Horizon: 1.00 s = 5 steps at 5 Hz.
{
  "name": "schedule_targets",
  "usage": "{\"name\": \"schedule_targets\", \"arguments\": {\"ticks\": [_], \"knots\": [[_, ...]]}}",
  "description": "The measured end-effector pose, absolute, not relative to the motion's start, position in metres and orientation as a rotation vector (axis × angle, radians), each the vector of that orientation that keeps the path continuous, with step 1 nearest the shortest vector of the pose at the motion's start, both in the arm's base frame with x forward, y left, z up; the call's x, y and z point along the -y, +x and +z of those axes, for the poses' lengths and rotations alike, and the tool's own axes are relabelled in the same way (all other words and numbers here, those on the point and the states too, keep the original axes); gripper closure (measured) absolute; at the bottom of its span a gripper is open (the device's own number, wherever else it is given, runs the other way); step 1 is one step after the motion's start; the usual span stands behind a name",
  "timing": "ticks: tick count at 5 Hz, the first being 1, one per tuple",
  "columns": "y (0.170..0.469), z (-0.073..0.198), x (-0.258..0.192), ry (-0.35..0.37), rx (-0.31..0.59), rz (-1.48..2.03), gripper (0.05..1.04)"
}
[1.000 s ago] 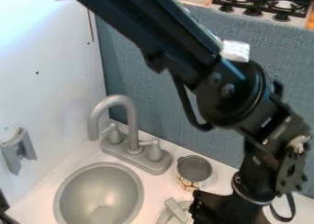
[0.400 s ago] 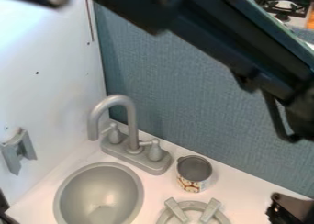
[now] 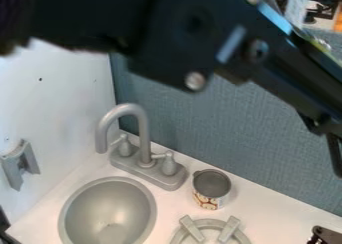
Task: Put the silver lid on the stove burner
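Note:
The black gripper is partly in view at the bottom right corner, low over the white counter. To its left, and apart from it, lies the grey round burner ring with raised prongs, cut off by the bottom edge. A small grey pot with a patterned side stands upright behind the ring, near the blue-grey back wall. Whatever the gripper may hold is hidden.
A round grey sink is at the lower left, with a curved faucet and two handles behind it. A grey bracket sits on the white left wall. The arm crosses the top.
The arm and gripper have moved right, the gripper leaving the spot beside the pot for the bottom right corner. The burner ring is uncovered; pot and ring look unmoved.

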State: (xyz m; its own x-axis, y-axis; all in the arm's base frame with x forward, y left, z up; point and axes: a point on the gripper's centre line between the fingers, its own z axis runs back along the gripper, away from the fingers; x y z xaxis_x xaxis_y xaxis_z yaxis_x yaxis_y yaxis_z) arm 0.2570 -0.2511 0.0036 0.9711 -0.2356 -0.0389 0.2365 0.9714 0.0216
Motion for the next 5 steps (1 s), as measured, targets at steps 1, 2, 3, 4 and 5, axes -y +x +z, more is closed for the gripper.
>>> {"name": "schedule_targets", "arguments": {"ticks": [1,2,3,4,5], "knots": [[0.264,-0.011,0.257,0.035,-0.052,-0.235,0.081],[0.266,-0.018,0.263,-0.003,-0.05,-0.234,0.081],[0.278,-0.027,0.269,-0.027,-0.06,-0.228,0.081],[0.284,-0.028,0.268,-0.008,-0.071,-0.218,0.081],[0.291,-0.03,0.266,-0.001,-0.077,-0.201,0.119]]}}
